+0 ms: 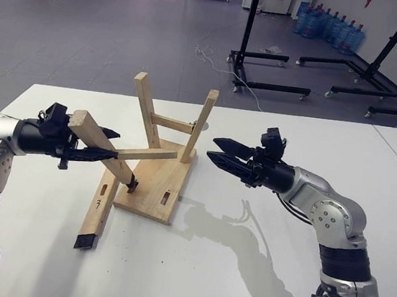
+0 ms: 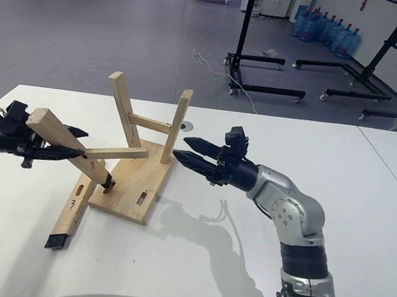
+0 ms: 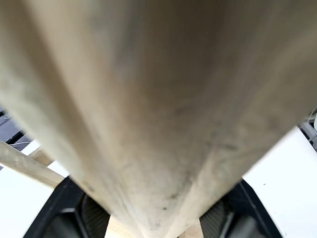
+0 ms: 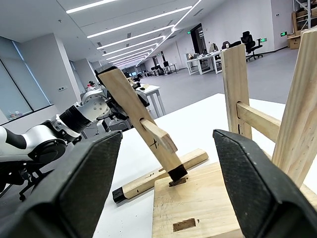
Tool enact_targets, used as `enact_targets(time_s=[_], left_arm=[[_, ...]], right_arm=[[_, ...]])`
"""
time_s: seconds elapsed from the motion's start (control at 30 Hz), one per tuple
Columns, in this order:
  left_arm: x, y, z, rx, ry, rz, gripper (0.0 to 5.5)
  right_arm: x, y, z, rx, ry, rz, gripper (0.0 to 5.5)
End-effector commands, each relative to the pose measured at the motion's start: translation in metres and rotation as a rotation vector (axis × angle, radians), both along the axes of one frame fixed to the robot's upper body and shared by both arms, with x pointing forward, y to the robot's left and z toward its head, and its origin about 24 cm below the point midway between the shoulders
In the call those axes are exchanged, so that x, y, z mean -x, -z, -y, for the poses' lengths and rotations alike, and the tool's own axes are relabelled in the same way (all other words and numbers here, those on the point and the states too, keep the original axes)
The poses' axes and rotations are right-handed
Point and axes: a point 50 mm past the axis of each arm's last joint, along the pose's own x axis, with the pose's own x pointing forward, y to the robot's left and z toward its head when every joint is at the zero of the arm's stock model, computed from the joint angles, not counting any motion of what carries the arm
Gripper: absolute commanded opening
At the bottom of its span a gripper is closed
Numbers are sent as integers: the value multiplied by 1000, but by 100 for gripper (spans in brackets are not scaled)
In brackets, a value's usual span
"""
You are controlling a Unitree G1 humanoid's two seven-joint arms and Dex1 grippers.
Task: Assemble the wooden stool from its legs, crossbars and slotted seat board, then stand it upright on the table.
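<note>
Pinching the upper part of a tilted leg (image 1: 120, 169) between its two fingers, the left gripper (image 1: 108, 145) holds it with the dark-capped end down at the left edge of the seat board (image 1: 152, 186). I cannot tell if this end sits in a slot or only touches the wood. A crossbar (image 1: 151, 154) sticks out from this leg toward the two standing legs (image 1: 200, 123). The right gripper (image 1: 213, 148) hangs with fingers spread just beside them, touching nothing. A loose leg (image 1: 99, 209) lies flat on the table (image 1: 256, 271), against the board. The wood looks stiff, light and not slippery, so I think a hold near the middle of a leg is safest. There is no real container here, and one open slot (image 1: 167, 197) in the board is empty.
</note>
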Motion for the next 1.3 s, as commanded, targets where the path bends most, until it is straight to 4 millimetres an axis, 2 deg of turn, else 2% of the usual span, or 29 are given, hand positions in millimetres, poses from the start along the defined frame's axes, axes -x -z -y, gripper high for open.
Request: enact_targets(time_s=[0.03,0.3,0.6,0.77,0.87,1.07,1.17,1.3], left_arm=[[-4,-8,-1,-34,11,32,204],[-4,21,13,-63,73,-20,204],[6,23,29,-150,206,-49,204],[13,30,31,-170,245,-114,204],[16,31,31,-138,251,-165,204],[16,34,41,79,240,-286,204],[21,44,51,92,228,-278,204],[33,63,60,-18,219,-253,204]], right_arm=[[2,1,-2,7,9,9,337],[0,-1,0,14,14,14,337],[0,2,0,23,15,13,337],[-1,3,0,29,30,19,337],[-3,3,2,28,41,24,337],[-8,-1,3,4,63,34,337],[-9,-2,4,2,67,39,337],[-11,-4,5,4,71,46,337]])
